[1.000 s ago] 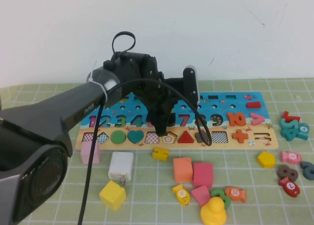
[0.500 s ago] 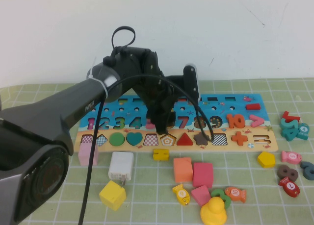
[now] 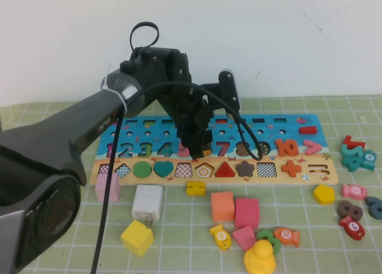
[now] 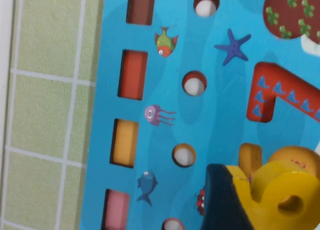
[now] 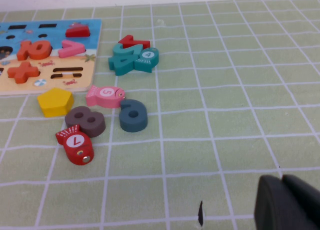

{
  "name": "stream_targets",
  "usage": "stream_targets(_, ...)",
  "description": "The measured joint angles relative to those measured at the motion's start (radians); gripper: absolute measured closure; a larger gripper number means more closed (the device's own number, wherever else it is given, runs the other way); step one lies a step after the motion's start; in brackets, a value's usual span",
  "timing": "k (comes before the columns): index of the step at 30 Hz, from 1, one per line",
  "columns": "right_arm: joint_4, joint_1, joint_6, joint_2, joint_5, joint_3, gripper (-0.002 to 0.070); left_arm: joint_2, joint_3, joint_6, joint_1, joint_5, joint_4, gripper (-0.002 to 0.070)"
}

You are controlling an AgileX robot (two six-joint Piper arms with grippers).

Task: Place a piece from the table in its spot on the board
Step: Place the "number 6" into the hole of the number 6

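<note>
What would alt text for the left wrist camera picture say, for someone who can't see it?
Close above the blue board, the left gripper holds the yellow digit 6 beside a red 7, over the number row. Round holes and small rectangular slots run along the board, with green-squared table past its edge. The right gripper is not in this view.

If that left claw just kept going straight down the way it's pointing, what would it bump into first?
Probably the board: the left gripper, shut on the yellow 6, hangs just above the number row. The right gripper rests over the table.
</note>
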Motion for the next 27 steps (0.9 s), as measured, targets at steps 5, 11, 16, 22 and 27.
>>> stream_targets(5,0.000,0.000,0.000,0.000,0.000,0.000,0.0678,0.000,0.000,0.000,0.001,0.000,-0.010,0.0323)
stream_targets(11,0.000,0.000,0.000,0.000,0.000,0.000,0.0678,0.000,0.000,0.000,0.001,-0.004,-0.037,0.0323)
stream_targets(16,0.000,0.000,0.000,0.000,0.000,0.000,0.0678,0.000,0.000,-0.004,0.001,-0.004,-0.045,0.0323)
stream_targets(22,0.000,0.000,0.000,0.000,0.000,0.000,0.0678,0.000,0.000,-0.004,0.001,-0.006,-0.046,0.0323)
stream_targets(27,0.000,0.000,0.000,0.000,0.000,0.000,0.0678,0.000,0.000,-0.004,0.001,-0.006,-0.046,0.0323)
